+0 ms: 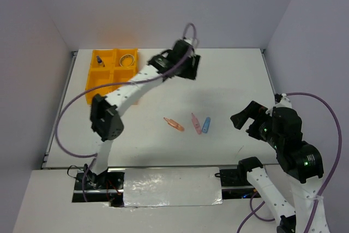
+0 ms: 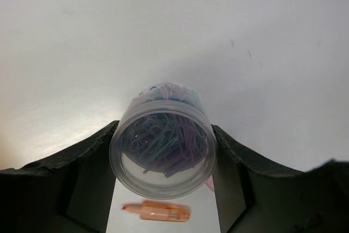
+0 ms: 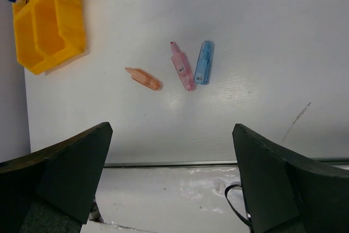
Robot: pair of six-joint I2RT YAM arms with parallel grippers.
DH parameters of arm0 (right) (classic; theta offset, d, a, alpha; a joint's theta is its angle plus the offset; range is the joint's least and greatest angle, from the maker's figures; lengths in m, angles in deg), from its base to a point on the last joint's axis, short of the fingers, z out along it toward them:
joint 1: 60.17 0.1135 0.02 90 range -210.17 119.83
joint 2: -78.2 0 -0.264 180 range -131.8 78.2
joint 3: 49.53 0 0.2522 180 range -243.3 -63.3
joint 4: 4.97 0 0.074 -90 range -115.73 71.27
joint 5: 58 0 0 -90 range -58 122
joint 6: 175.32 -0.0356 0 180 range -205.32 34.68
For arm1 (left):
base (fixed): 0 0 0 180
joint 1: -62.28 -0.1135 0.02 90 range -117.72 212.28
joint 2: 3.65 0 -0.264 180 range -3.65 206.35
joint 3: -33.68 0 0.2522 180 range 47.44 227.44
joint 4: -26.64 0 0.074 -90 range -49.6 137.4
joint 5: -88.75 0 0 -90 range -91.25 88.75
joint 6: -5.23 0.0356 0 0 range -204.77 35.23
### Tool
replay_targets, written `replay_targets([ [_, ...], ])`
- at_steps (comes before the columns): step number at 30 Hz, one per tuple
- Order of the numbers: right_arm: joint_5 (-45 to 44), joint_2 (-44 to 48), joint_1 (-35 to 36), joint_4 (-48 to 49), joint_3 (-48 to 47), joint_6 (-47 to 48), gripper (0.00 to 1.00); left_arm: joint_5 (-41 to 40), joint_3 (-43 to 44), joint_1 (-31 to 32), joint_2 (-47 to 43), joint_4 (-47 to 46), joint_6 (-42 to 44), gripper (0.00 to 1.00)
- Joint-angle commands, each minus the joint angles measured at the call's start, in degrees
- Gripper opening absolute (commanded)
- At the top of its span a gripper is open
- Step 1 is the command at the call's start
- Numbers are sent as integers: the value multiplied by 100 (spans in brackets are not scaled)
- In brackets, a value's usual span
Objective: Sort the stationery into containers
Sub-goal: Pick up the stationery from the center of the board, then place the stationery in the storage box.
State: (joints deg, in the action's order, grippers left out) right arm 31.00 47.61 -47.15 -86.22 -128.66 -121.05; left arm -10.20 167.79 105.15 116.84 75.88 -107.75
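Aloft, left pincer [image 2: 163, 159] clamping round jar [image 2: 162, 144], right pincer [image 3: 172, 135] spread.

The orange-yellow tray [image 1: 113, 69] takes up the far-left corner. The left arm [image 1: 128, 94] slants from the near-left edge toward the middle of the far edge and fences that corner off from the centre. Its left gripper [image 1: 187, 67] is clamped round the jar [image 2: 163, 154], with bare worktop ahead of it. Near the middle of the table lie an orange-pink piece [image 1: 174, 124], a pink piece [image 1: 195, 123] and a blue piece [image 1: 206, 125], the last two nearly touching. The right gripper [image 3: 172, 173], jaws spread wide, stands toward the near-right corner. Bare surface runs along the right edge to the far-right corner.
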Motion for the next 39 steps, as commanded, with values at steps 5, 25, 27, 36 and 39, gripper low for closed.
replay_targets([
  [5, 416, -272, 17, 850, 32, 197, 100, -1056, -978, -2018, -2010, 1231, -697, 0],
  [25, 1444, -1467, 26, 2169, 138, 540, 100, -608, -3538, -5105, -2382, -1184, -954, 10],
  [27, 1427, -1511, 25, 2117, 77, 619, 100, -538, -3336, -5105, -2144, -1324, -936, 16],
  [36, 1392, -1591, 17, 2011, -64, 698, 100, -687, -2841, -5105, -1309, -1122, -945, 30],
  [39, 1304, -1573, 8, 1932, -126, 734, 100, -739, -3000, -5105, -1317, -1166, -1059, 31],
])
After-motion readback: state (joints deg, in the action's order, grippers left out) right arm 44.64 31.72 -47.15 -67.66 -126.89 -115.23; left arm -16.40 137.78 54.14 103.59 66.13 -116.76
